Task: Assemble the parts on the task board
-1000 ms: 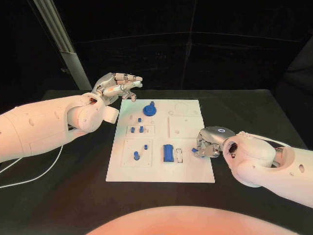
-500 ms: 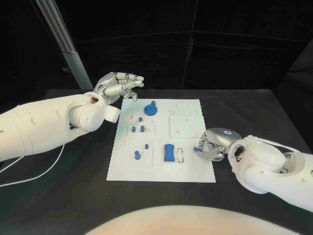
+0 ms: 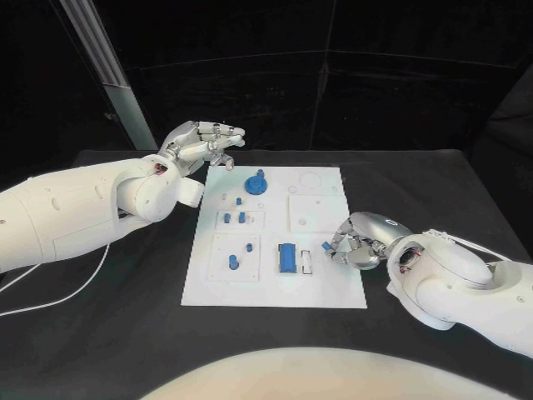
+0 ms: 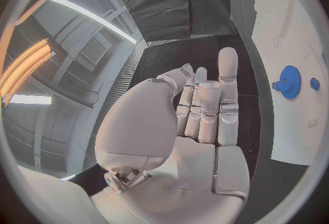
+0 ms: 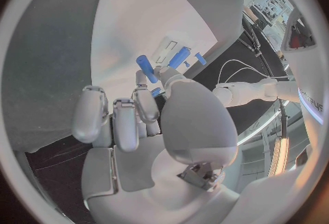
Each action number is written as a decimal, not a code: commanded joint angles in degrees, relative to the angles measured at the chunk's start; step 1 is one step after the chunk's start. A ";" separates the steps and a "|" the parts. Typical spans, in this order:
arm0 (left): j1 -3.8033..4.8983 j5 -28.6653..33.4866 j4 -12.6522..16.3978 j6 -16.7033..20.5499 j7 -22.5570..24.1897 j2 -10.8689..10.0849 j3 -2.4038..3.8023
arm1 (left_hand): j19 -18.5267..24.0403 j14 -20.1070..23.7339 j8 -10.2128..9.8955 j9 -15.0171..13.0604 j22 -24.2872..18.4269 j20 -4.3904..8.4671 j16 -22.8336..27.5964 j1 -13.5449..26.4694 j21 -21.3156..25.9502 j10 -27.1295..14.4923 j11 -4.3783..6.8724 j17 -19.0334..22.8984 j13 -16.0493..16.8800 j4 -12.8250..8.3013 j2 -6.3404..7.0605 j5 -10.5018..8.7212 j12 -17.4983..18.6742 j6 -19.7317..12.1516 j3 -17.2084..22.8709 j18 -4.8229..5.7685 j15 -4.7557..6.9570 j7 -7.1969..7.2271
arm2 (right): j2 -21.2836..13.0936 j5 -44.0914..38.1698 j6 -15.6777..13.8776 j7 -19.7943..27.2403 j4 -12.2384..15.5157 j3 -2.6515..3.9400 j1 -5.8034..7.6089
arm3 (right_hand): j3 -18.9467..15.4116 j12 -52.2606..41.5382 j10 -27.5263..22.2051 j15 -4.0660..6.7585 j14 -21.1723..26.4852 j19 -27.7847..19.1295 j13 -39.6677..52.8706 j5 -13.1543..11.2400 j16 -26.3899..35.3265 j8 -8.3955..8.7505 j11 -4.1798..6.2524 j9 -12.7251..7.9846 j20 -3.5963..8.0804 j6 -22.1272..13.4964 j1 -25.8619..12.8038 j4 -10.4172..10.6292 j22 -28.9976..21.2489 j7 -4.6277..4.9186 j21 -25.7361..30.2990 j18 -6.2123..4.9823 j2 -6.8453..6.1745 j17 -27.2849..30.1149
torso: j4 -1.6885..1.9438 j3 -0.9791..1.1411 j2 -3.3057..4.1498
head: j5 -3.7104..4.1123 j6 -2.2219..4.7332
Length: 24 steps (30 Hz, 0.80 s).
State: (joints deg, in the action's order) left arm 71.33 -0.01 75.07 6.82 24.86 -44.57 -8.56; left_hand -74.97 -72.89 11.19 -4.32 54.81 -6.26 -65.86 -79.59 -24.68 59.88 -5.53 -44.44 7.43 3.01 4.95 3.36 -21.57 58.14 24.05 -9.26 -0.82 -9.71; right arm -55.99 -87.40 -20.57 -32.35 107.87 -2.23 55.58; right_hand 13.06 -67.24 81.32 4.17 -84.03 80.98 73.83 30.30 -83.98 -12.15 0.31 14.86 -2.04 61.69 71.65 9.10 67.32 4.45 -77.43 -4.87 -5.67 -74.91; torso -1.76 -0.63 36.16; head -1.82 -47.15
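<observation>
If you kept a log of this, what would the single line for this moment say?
left hand: raised beyond task board, holds nothing | right hand: at board's right edge, pinching small blue part | blue gear: on board

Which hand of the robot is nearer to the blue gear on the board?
Left. The left hand hovers just beyond the board's far left corner, close to the blue gear. The right hand is at the board's right edge, further along toward the near end.

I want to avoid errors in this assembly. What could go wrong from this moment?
1. The right hand pinches a small blue part only at its fingers, so it may slip or tilt.
2. That hand hangs close to the blue block on the task board and could knock it.
</observation>
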 commanded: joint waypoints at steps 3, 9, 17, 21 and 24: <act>0.09 -0.12 0.11 -0.70 0.14 0.04 0.03 | 0.37 0.45 0.37 -0.03 0.08 0.02 -0.12 0.08 0.26 -0.47 0.07 0.08 0.08 -0.15 -0.21 0.13 -0.25 -0.44 0.37 -1.07 0.10 0.00 | 1.09 6.32 0.55 1.74 -0.90 0.01 0.09 | 0.10 -0.51 0.84 0.13 -3.94 0.42 0.25 1.60 -0.43 0.07 0.15 0.28 0.06 1.34 -1.90 1.11 0.17 -0.26 -0.42 0.40 -0.21 -4.37 | 0.05 -0.05 -0.03 | 0.16 -0.02; 0.09 -0.12 0.15 -0.75 0.13 0.09 0.03 | 0.37 0.45 0.37 -0.03 0.08 0.02 -0.12 0.08 0.26 -0.47 0.07 0.08 0.08 -0.15 -0.21 0.13 -0.25 -0.44 0.37 -1.07 0.10 0.00 | 3.07 9.09 2.24 1.54 -2.14 0.00 0.09 | 0.09 -1.09 1.28 0.39 -4.04 0.50 0.67 1.98 -0.70 -0.31 0.51 0.62 0.25 2.55 -2.62 1.59 0.32 -0.74 -0.49 0.42 0.18 -4.87 | 0.08 0.04 0.00 | 0.15 -0.01; 0.10 -0.76 0.25 -1.15 -0.19 0.07 0.03 | 0.38 0.51 0.42 -0.03 0.10 0.02 -0.07 0.04 0.26 -0.55 0.05 0.19 0.08 -0.26 -0.17 0.12 -0.30 -0.50 0.47 -1.07 0.10 -0.03 | 5.50 8.96 3.40 1.09 -3.71 0.01 0.09 | 0.08 -1.96 1.90 0.81 -4.14 0.61 1.35 2.66 -0.97 -0.87 1.05 1.23 0.59 3.99 -3.13 1.72 0.45 -1.40 -0.56 0.44 0.28 -5.40 | 0.02 0.01 0.04 | 0.23 -0.17; 0.10 -0.93 0.26 -1.23 -0.26 0.04 0.03 | 0.38 0.51 0.42 -0.03 0.10 0.02 -0.07 0.04 0.26 -0.55 0.05 0.19 0.08 -0.26 -0.17 0.12 -0.30 -0.50 0.47 -1.07 0.10 -0.03 | 6.15 8.93 3.55 1.02 -3.99 0.01 0.09 | 0.07 -1.99 1.93 0.83 -4.14 0.62 1.37 2.66 -0.97 -0.89 1.08 1.27 0.61 4.06 -3.18 1.73 0.48 -1.44 -0.58 0.45 0.27 -5.40 | 0.00 0.02 -0.03 | 0.15 -0.24; 0.10 -0.99 0.29 -1.30 -0.32 0.03 0.03 | 0.38 0.51 0.42 -0.03 0.10 0.02 -0.07 0.04 0.26 -0.55 0.05 0.19 0.08 -0.26 -0.17 0.12 -0.30 -0.50 0.47 -1.07 0.10 -0.03 | 6.50 8.68 3.62 1.05 -4.08 0.01 0.08 | 0.08 -1.98 1.95 0.87 -4.15 0.62 1.37 2.68 -1.00 -0.93 1.12 1.32 0.65 4.15 -3.21 1.73 0.46 -1.49 -0.57 0.44 0.29 -5.46 | 0.00 0.04 -0.01 | 0.15 -0.23</act>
State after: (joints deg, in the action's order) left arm 71.34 -0.40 75.23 6.48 24.48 -44.55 -8.57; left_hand -74.97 -72.68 11.40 -4.32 54.86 -6.26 -65.86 -79.60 -24.68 59.67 -5.33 -44.30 7.42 2.84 4.95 3.36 -21.57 58.14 24.21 -9.27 -0.61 -9.71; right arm -49.57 -79.01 -17.83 -31.52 103.82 -2.24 55.59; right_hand 13.15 -68.94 82.82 4.63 -84.05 81.41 74.95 32.62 -84.86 -12.92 1.43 16.13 -1.62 65.40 68.88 10.54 67.75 3.00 -77.65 -4.87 -5.42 -74.91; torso -1.72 -0.61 36.15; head -1.65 -47.38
